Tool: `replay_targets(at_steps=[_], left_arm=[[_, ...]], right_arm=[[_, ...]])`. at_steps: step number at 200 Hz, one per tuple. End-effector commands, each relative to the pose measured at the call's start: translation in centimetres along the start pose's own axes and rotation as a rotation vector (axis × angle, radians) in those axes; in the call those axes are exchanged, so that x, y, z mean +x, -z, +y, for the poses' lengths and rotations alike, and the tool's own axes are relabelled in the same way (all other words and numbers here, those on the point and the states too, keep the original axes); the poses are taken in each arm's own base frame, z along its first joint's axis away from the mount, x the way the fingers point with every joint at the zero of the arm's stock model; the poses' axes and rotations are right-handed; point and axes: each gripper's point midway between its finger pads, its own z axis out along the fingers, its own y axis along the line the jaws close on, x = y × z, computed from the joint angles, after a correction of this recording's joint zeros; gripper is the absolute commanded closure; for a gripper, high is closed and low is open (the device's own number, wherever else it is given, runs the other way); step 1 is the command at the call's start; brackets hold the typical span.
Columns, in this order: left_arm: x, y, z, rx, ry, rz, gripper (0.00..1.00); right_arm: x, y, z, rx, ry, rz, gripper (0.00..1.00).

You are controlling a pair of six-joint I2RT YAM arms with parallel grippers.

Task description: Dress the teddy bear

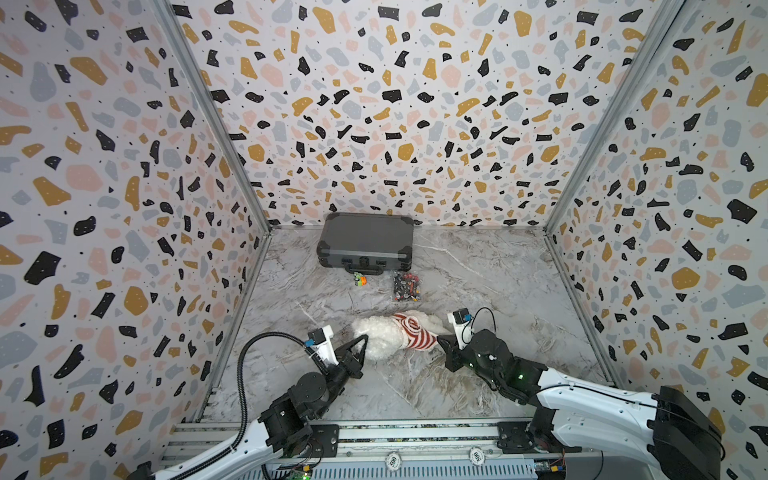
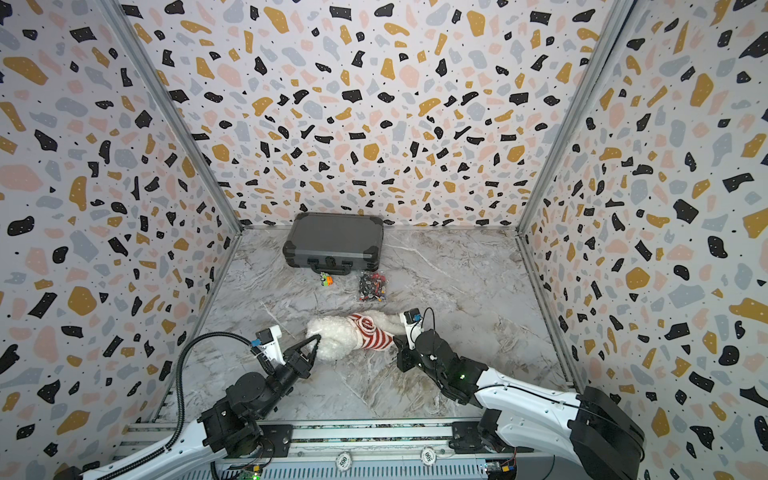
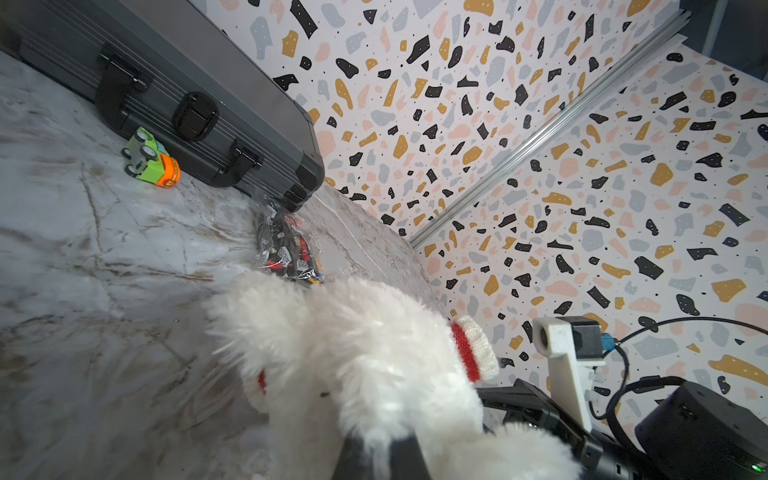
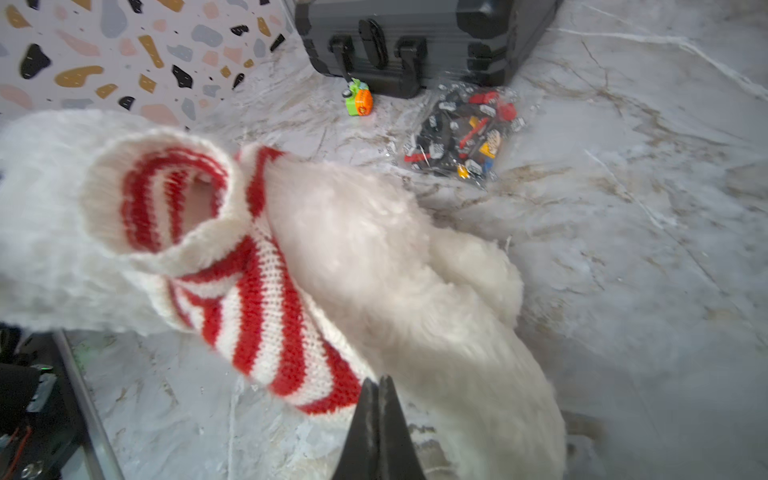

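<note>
The striped sweater was only half on the teddy bear, left gripper pinching fur, right gripper closed tight at the hem.

The bear is white, its sweater striped red and white. The case is dark grey, the car green and orange. The bag holds black, red and yellow pieces. The desk is grey-white marble veined brown; the walls pale, flecked black, ochre, pink and grey
</note>
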Motion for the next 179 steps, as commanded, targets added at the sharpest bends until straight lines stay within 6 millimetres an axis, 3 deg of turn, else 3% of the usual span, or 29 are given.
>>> replay_targets(at_steps=[1, 32, 73, 123, 158, 179], left_arm=[[2.6, 0.3, 4.3, -0.068, -0.095, 0.006, 1.00], [3.0, 0.4, 3.8, -0.029, -0.122, 0.024, 1.00], [3.1, 0.5, 3.4, 0.011, -0.128, 0.025, 1.00], [3.2, 0.6, 3.0, 0.033, -0.142, 0.031, 1.00], [3.2, 0.6, 2.6, 0.050, -0.150, 0.030, 1.00], [3.3, 0.7, 2.3, 0.068, -0.156, 0.036, 1.00]], right_arm=[[1.6, 0.4, -2.7, 0.110, -0.024, 0.037, 1.00], [2.2, 0.3, -3.6, 0.126, -0.049, 0.042, 1.00], [4.7, -0.9, -5.5, 0.136, -0.096, 0.111, 1.00], [5.1, -0.7, -6.8, 0.176, -0.138, 0.100, 1.00], [5.1, -0.6, -6.8, 0.170, -0.144, 0.103, 1.00], [4.6, -1.0, -5.6, 0.111, -0.134, 0.103, 0.99]])
